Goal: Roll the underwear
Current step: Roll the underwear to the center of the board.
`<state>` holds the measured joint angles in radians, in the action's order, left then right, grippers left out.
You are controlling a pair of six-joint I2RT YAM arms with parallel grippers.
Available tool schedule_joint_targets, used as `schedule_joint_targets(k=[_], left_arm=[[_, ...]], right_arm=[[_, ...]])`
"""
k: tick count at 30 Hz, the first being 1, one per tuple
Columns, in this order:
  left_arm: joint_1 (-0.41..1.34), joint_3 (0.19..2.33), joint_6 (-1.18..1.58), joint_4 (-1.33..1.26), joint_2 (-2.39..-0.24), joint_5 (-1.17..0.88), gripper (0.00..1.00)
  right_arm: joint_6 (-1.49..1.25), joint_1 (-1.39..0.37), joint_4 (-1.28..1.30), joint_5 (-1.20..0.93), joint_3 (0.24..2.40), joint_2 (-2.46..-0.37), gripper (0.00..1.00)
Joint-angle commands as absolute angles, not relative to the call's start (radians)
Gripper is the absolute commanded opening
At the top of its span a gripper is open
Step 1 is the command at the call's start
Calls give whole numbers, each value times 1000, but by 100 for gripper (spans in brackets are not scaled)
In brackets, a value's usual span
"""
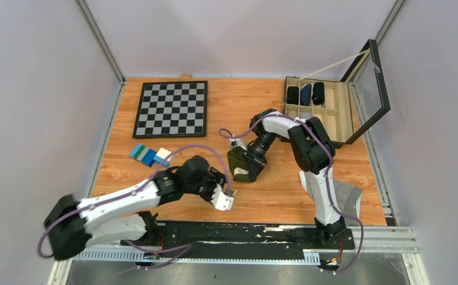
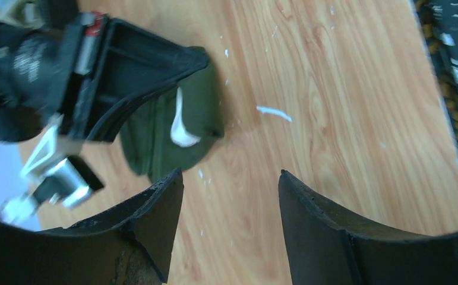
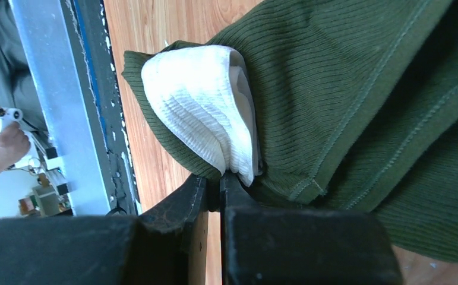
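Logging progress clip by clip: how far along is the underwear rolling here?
Done: three dark rolls sit in the box. In hand: the right gripper has its jaws shut on the green underwear, bunched, white lining showing. The left gripper is open, clear of it. Left: a tight roll.

Dark olive underwear, ribbed knit with stitched hems, bunched into a loose lump instead of lying flat. White ribbed lining patch poking out at one folded edge, green cloth wrapped round it. Pinched right at that white edge by the tips of the right claw, with the rest of the fabric spilling out beyond the tips and off to one side. Just past the left claw too, up toward its left finger, near but not touching.
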<state>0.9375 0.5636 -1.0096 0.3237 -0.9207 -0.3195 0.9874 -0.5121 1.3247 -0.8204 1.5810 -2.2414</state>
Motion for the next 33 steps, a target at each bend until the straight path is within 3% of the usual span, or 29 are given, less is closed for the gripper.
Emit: schedule_joint_targets(k=[1,9,22,27,31,33], left_arm=[[994,654,-991,26,-1210,-239,68],[1018,810,-906,-64,-1477,-133,69],[1018,801,-928,-15,-1583,-130,62],[1017,909,-840,120,-1684,-58,53],[1018,904,-810,132,-1685,-45,39],[1018,892,-797,131,-1673,-25,38]], right_arm=[[982,-504,1343,-796,1600,-2296,0],[959,-505,1338,-819,1617,-2304,0],[961,-505,1350,-821,1624,-2301,1],[959,-505,1349,-818,1624,-2305,1],[959,-505,1351,-816,1619,-2301,1],[959,-505,1353,-813,1618,-2297,1]])
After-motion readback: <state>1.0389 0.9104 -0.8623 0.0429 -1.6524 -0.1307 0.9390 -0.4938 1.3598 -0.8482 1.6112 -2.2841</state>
